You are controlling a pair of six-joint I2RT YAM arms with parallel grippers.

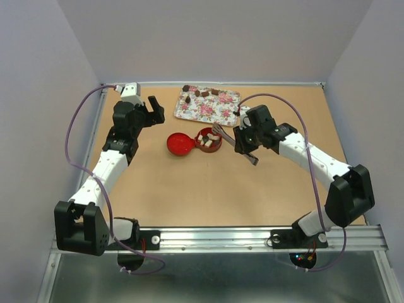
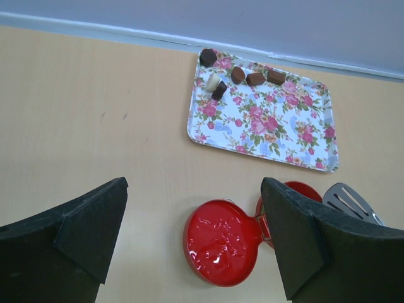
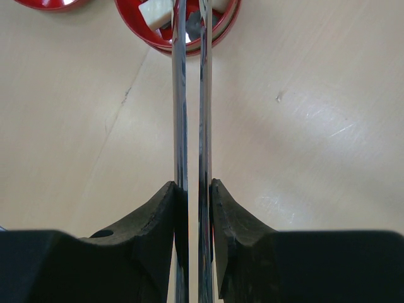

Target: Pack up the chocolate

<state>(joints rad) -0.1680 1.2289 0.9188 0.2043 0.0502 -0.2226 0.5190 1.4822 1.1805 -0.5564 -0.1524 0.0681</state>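
Several chocolate pieces [image 1: 201, 93] lie at the far end of the pink-flowered tray [image 1: 218, 110]; they also show in the left wrist view [image 2: 238, 75]. More pieces [image 1: 206, 140] sit in the open round red tin [image 1: 215, 146]. A cream-white piece [image 3: 155, 11] shows in the tin [image 3: 221, 28]. My right gripper [image 1: 245, 141] is shut on the metal tongs [image 3: 192, 95], whose tips reach over the tin. My left gripper [image 1: 154, 108] is open and empty, up above the table to the left of the tray.
The tin's red lid [image 1: 179, 144] lies hinged open on the table left of the tin and shows below my left gripper [image 2: 221, 243]. The tongs' tip [image 2: 348, 201] shows at the right. Walls stand behind the tray and at both sides.
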